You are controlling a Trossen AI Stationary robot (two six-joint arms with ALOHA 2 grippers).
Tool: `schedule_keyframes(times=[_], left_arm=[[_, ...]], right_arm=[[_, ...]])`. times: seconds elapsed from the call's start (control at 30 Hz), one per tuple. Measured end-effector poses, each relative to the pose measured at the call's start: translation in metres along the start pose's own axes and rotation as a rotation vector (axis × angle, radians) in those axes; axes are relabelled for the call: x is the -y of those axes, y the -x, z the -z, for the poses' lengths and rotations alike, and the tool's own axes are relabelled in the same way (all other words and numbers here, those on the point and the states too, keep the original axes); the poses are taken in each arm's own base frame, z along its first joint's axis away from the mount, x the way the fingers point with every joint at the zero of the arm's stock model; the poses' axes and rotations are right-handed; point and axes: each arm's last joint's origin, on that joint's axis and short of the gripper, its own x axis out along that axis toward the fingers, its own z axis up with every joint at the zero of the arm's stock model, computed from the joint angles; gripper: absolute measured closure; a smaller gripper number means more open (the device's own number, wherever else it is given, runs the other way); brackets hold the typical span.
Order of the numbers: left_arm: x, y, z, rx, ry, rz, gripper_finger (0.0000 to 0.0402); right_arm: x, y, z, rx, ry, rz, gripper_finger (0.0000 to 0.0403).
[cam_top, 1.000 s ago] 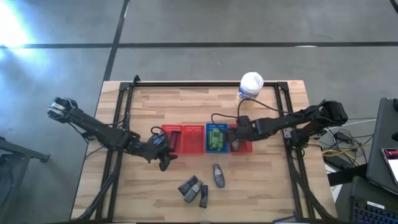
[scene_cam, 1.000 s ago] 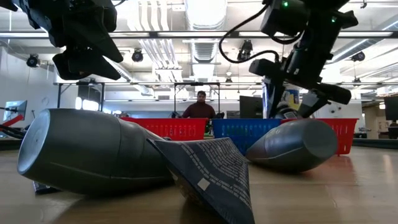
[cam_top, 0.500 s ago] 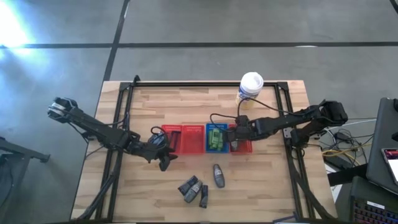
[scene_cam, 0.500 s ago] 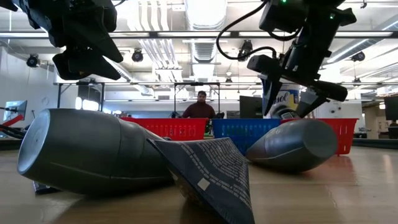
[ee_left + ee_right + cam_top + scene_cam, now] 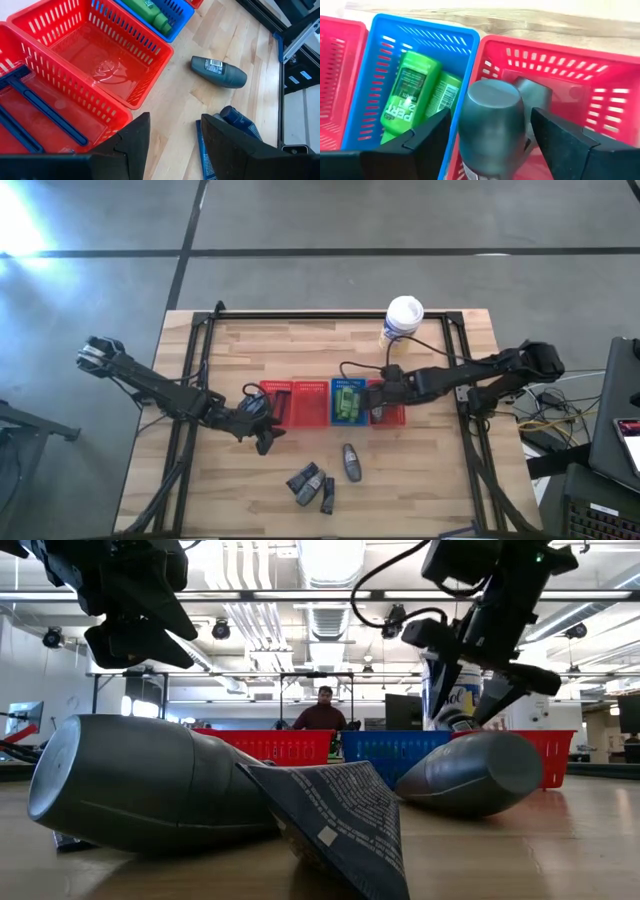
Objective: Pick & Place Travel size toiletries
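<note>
One grey tube leaning in red basket below open right fingers.

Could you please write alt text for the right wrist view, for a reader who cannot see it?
The right hand is open and empty above a dark grey oval tube, which leans in a red basket by the rim where it meets a blue basket. Two green bottles lie in the blue basket, and another grey tube lies in the red one.

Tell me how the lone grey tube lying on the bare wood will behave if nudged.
The grey oval tube lies on its side, rounded and smooth-looking, so it will probably roll or pivot rather than slide straight. Its hard-looking shell suggests it stays stiff. It tapers toward one end, so it would likely curve as it rolls.
</note>
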Motion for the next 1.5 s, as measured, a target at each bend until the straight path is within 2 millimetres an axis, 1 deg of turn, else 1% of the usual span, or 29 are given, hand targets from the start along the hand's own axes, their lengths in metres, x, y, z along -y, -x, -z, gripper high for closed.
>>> schedule_keyframes(times=[0.2,0.3,0.37,0.47,0.6,0.73,0.87,0.97,1.13,1.37,1.5], left_arm=[[0.0,0.0,0.0,0.0,-0.002,0.0,0.022],[0.0,0.0,0.0,0.0,-0.003,0.0,0.022],[0.0,0.0,0.0,0.0,-0.003,0.0,0.022],[0.0,0.0,0.0,0.0,-0.004,0.0,0.022],[0.0,0.0,0.0,0.0,-0.007,-0.001,0.022],[0.0,0.0,0.0,-0.001,-0.008,-0.001,0.022],[0.0,0.0,0.0,-0.001,-0.008,-0.002,0.022],[0.0,0.0,0.0,-0.003,-0.009,-0.001,0.022],[0.0,0.0,0.001,-0.026,-0.011,0.016,0.022],[0.001,0.0,0.002,-0.048,-0.045,0.033,0.022],[0.0,0.0,0.002,-0.051,-0.074,0.032,0.022]], right_arm=[[0.003,0.02,-0.003,-0.012,0.038,0.061,0.0105],[0.002,0.031,-0.002,-0.016,0.062,0.081,0.0092],[-0.004,0.039,0.0,-0.021,0.083,0.055,0.0084],[-0.019,0.047,0.007,-0.073,0.119,0.005,0.0075],[-0.043,0.048,0.028,-0.172,0.173,-0.024,0.0071],[-0.072,0.043,0.054,-0.21,0.225,-0.033,0.0076],[-0.095,0.029,0.077,-0.291,0.257,-0.013,0.0082],[-0.107,0.015,0.094,-0.355,0.283,0.008,0.0085],[-0.117,-0.002,0.117,-0.429,0.309,0.047,0.0078],[-0.126,-0.017,0.133,-0.488,0.305,0.064,0.0057],[-0.123,-0.029,0.14,-0.492,0.299,0.103,0.0051]])
